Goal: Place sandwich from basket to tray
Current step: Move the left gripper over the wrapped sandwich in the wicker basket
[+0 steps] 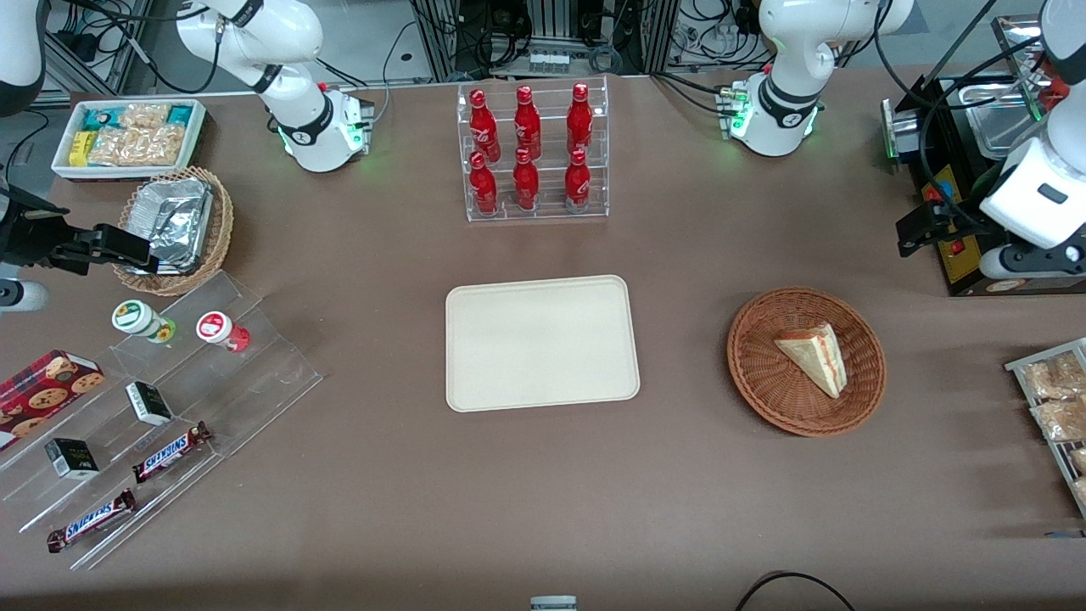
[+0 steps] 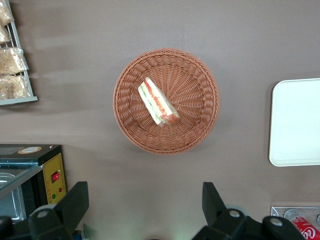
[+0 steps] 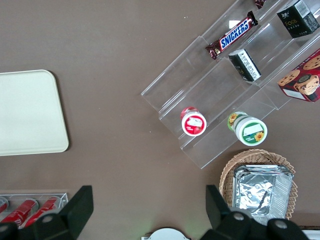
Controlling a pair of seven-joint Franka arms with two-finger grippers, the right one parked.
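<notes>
**One sandwich sitting in the basket, gripper spread wide above the table**

One sandwich (image 1: 814,357) is lying in the reddish-brown wicker basket (image 1: 768,389), a pale triangular wedge resting on its side. From the wrist camera its cut edge (image 2: 158,101) is showing red-orange and green layers, and it is lying a little off the middle of the weave. Nothing is touching it.

The basket is sitting on the brown table (image 1: 543,492) toward the working arm's end, with the cream tray (image 1: 540,342) well apart from it at the middle of the table. The tray is lying flat and is carrying nothing.

The left arm's gripper (image 1: 920,231) is hanging above the table toward the working arm's end, farther from the front camera than the basket. Its two dark fingers (image 2: 74,205) are standing wide apart with only brown table between them. It is hovering high above the tabletop.

A black appliance (image 1: 954,199) is sitting just by the gripper, and a clear rack of red bottles (image 1: 530,153) is standing farther from the front camera than the tray. Bagged pastries (image 1: 1056,399) are lying on a wire rack at the table's edge near the basket.
</notes>
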